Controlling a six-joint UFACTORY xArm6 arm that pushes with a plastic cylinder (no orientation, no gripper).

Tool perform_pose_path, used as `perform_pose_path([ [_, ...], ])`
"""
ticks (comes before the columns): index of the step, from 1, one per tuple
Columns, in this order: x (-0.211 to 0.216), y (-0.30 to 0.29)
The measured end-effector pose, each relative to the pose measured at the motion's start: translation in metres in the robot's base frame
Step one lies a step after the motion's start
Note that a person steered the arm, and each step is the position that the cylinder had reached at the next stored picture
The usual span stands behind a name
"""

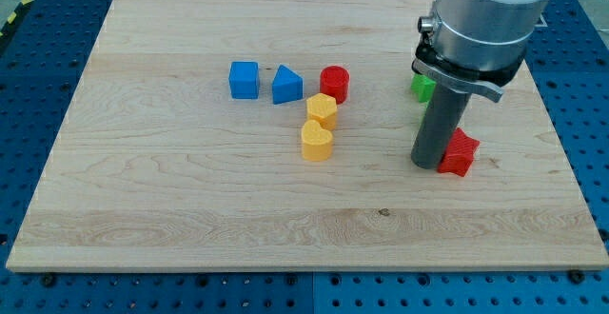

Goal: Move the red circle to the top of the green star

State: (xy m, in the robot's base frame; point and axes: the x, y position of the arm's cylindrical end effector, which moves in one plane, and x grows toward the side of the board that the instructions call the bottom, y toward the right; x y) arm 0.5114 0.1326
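Observation:
The red circle (335, 83) stands on the wooden board just right of the blue blocks. The green star (422, 88) is at the view's right, mostly hidden behind the arm. My tip (425, 165) rests on the board below the green star and touches or nearly touches the left side of a second red block (460, 153). The tip is well to the right of the red circle.
A blue cube (245, 79) and a blue triangular block (286, 86) sit left of the red circle. Two yellow blocks (322, 110) (317, 142) lie just below it. The arm's grey body (481, 19) hangs over the board's upper right.

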Motion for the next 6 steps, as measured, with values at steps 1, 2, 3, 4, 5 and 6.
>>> perform_pose_path([
  [1, -0.001, -0.031],
  [2, -0.019, -0.064],
  [3, -0.038, -0.073],
  [4, -0.050, -0.084],
  [5, -0.078, -0.096],
  [6, -0.090, -0.102],
])
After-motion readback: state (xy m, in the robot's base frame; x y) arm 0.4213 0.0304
